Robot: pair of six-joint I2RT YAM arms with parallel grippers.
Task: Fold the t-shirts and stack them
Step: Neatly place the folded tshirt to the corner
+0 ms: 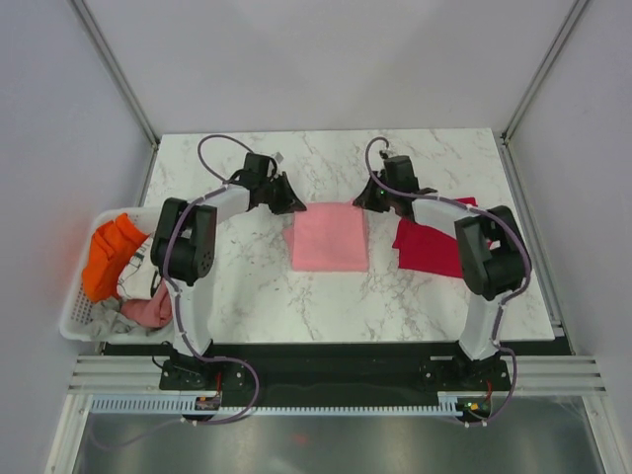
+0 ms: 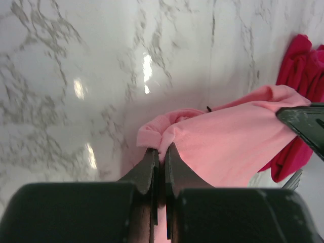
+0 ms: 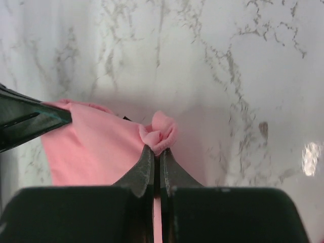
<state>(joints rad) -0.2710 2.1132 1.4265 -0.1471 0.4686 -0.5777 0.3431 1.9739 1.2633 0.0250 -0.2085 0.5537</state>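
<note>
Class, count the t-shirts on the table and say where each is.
2. The pink t-shirt lies mid-table, held by left gripper and right gripper; the red t-shirt lies to its right. Basket may hide more.

You have two t-shirts, one pink t-shirt [image 1: 330,237] and one red t-shirt [image 1: 434,249], two grippers, left gripper [image 1: 293,205] and right gripper [image 1: 362,203], plus one white basket [image 1: 71,314]
</note>
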